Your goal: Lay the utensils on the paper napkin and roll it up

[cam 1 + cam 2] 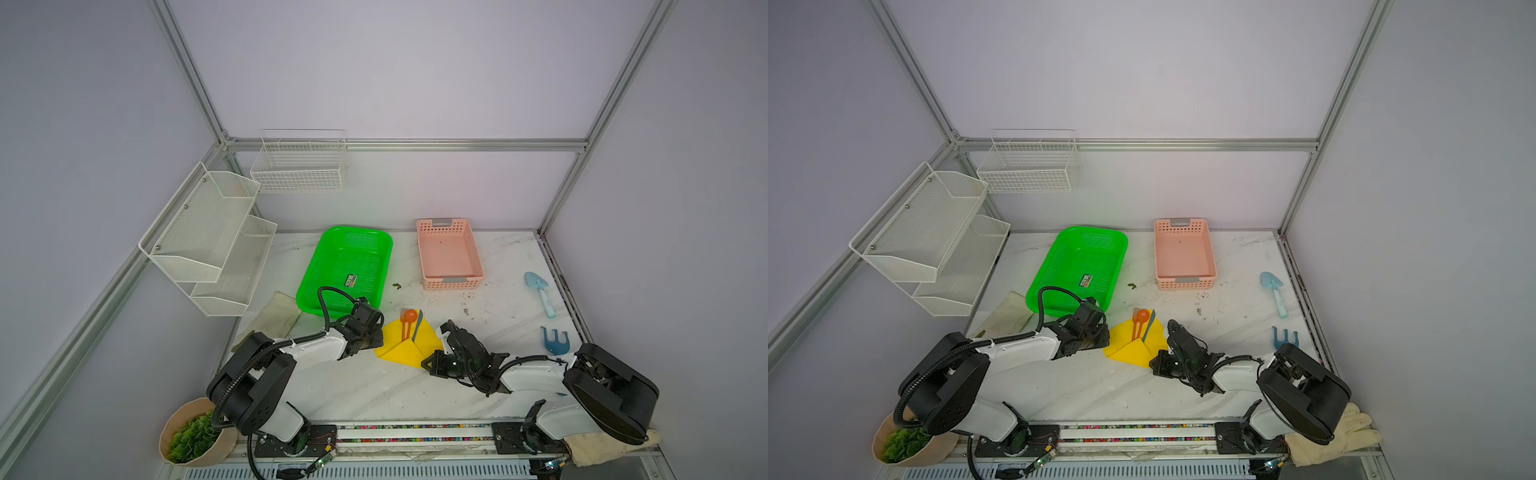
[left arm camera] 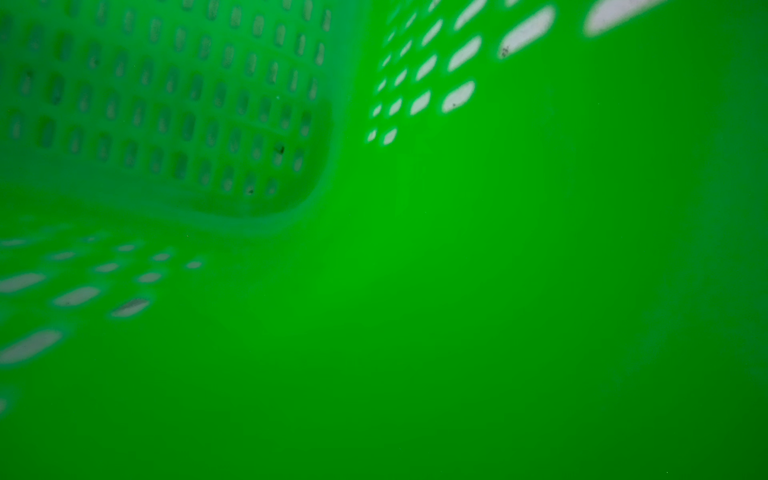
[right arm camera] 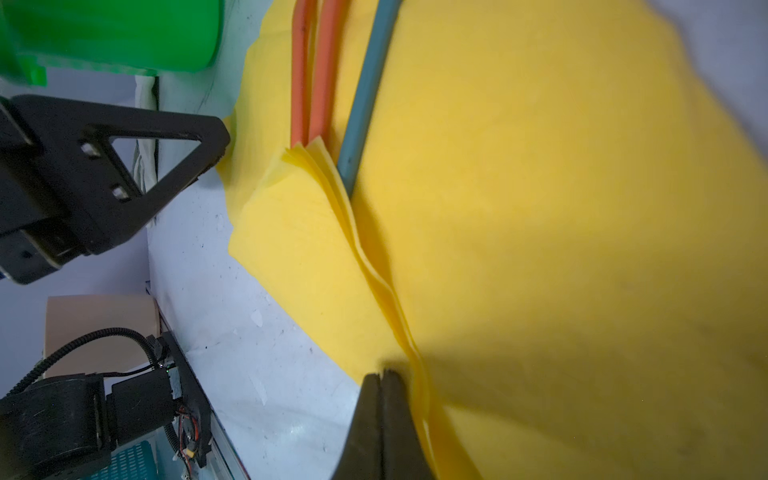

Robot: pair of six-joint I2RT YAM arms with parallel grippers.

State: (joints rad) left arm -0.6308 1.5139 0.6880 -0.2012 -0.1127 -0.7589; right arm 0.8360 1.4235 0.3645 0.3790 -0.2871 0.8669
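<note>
Beside the desk's [image 1: 374,395] front left corner a pot [image 1: 195,432] of greenery is noted. A cream cloth [image 1: 276,313] lies by the left edge, with the green basket [image 1: 345,266] just beyond it toward the back.

The left gripper [image 1: 372,343] is set low between that basket and the napkin [image 1: 399,353], its tip just beside the napkin's left corner. Its spread cannot be told: only one finger [image 3: 195,137] is shown in the right wrist view, and the left wrist view is filled by basket mesh.

The napkin is found near the middle of the desk's front half, with a near flap folded over the handles. The utensils are placed on it. The fork [image 1: 402,322], spoon [image 1: 410,316] and teal piece [image 1: 418,322] lie side by side, heads reaching past the far edge.

The right gripper [image 3: 381,376] is seen pressed together, its tip against the flap's edge. No paper is seen between the jaws.

Further right, a pink basket [image 1: 451,253] toward the back and a shovel [image 1: 540,293] and rake [image 1: 555,340] by the right edge are noted, well apart from the work.

Placement is judged complete, and rolling is judged to be in hand at its first fold. The next move is judged to call for the flap to be held down on the handles while the sheet is turned over them sideways, without the three pieces being spread.
</note>
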